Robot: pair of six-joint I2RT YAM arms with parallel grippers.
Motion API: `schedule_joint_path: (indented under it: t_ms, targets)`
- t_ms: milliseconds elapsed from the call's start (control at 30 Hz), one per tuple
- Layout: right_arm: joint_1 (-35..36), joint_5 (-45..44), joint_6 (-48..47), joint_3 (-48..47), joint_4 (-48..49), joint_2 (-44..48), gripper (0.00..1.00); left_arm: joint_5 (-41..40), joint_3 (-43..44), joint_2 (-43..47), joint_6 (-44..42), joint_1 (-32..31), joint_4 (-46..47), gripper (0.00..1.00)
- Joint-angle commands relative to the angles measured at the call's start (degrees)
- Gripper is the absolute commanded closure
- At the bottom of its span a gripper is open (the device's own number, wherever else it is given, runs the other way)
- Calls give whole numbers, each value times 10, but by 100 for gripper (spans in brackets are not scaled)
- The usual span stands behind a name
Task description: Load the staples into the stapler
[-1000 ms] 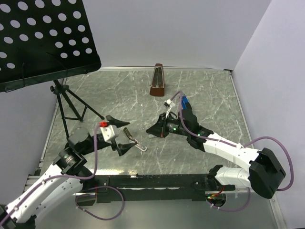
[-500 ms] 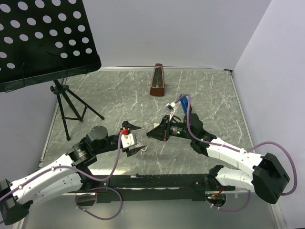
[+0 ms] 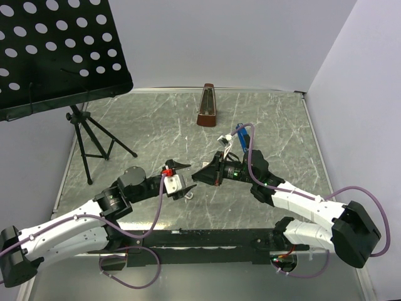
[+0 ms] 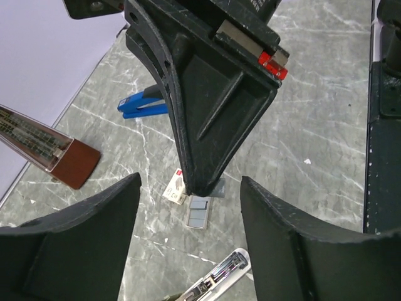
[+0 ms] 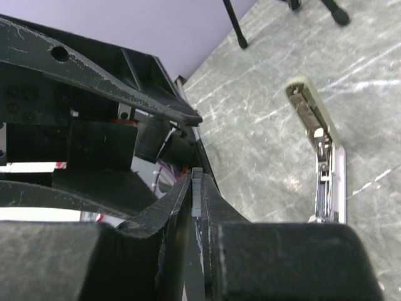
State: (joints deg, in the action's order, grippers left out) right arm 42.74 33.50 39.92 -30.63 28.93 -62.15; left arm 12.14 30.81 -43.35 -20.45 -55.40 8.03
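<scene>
Table (image 3: 276, 119): grey marbled top.
Left gripper (image 4: 188, 182): fingers spread, framing the right gripper's tip.
Right gripper (image 5: 195, 188): pressed together, pinching the staple strip.
Stapler (image 5: 322, 157): flipped open, flat on the table near both grippers.
Staple box (image 4: 175, 187): on the table just beyond the right gripper's tip.
Staple strip (image 5: 197, 191): thin, silvery, between the right fingertips.

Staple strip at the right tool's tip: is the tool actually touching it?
Touching. The right wrist view shows the thin grey staple strip pinched flat between the right tool's two fingers.
</scene>
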Motion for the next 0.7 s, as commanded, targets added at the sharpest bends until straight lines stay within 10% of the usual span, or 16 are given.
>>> schedule_joint_path:
  t_ms: [0, 667]
  targets:
    - [-2, 12, 6, 5, 43, 5, 83, -3, -3, -10, -3, -4, 31, 33]
    - [-2, 19, 12, 7, 49, 11, 83, 3, 2, -34, 4, -4, 22, 65]
